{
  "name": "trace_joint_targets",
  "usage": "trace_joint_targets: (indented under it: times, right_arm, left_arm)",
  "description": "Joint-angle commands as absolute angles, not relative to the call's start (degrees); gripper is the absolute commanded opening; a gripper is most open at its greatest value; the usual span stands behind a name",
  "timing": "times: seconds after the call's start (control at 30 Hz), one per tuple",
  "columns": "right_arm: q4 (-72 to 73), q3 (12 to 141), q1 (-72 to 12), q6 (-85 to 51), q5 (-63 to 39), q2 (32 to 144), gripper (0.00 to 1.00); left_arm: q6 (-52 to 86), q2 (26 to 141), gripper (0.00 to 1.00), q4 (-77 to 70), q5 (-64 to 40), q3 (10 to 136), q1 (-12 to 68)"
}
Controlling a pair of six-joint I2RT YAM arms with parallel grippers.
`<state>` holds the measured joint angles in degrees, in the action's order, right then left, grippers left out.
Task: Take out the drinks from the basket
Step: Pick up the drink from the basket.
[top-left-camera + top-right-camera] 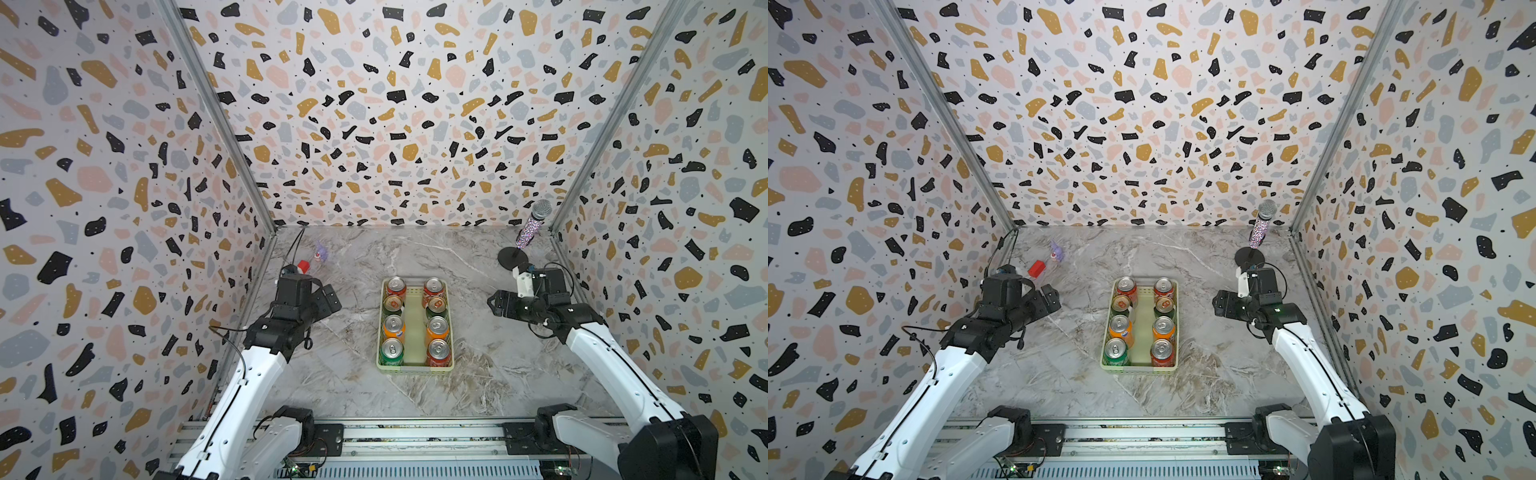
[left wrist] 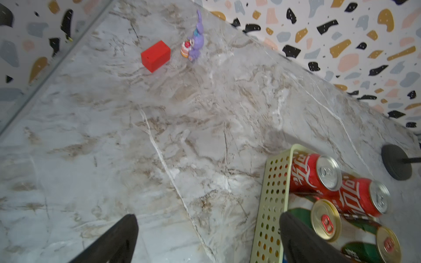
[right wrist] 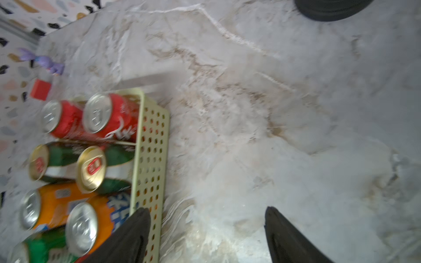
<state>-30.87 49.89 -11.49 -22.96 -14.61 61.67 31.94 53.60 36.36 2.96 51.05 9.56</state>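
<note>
The pale green basket (image 1: pixel 414 369) (image 1: pixel 1138 368) sits mid-table holding several upright drinks in two rows. At its far end are two red cans (image 1: pixel 395 286), then dark green ones with gold tops (image 1: pixel 436 305), orange ones (image 1: pixel 393 326), and a bright green can (image 1: pixel 392 351) beside a red one (image 1: pixel 439 353). My left gripper (image 1: pixel 328 296) (image 2: pixel 208 216) hovers left of the basket's far end, open and empty. My right gripper (image 1: pixel 495 302) (image 3: pixel 206 210) hovers to the basket's right, open and empty. In each wrist view, one fingertip overlaps the basket's perforated wall (image 2: pixel 271 205) (image 3: pixel 150 159).
A glittery microphone (image 1: pixel 534 224) on a black round-based stand (image 1: pixel 513 257) is at the back right, just behind my right arm. A red block (image 1: pixel 304 266) and a purple toy (image 1: pixel 320 251) lie at the back left. Patterned walls enclose three sides.
</note>
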Motion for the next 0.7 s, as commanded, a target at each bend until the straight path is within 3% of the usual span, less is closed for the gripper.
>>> trace_joint_targets:
  times: [0.0, 0.33, 0.67]
  right_arm:
    - [-41.14, 53.61, -15.91, -24.52, -18.0, 59.3, 0.82]
    - [-46.61, 57.58, -26.98, -26.15, -14.28, 59.72, 0.82]
    - [-49.68, 62.37, -40.58, -29.97, -5.88, 64.0, 0.81]
  left_arm:
    - [30.21, 53.72, 1.0, 41.01, -5.68, 55.09, 9.82]
    - [23.06, 61.89, 1.0, 45.62, -17.06, 57.7, 10.2]
    - [20.74, 64.3, 1.0, 45.79, -16.77, 57.44, 11.34]
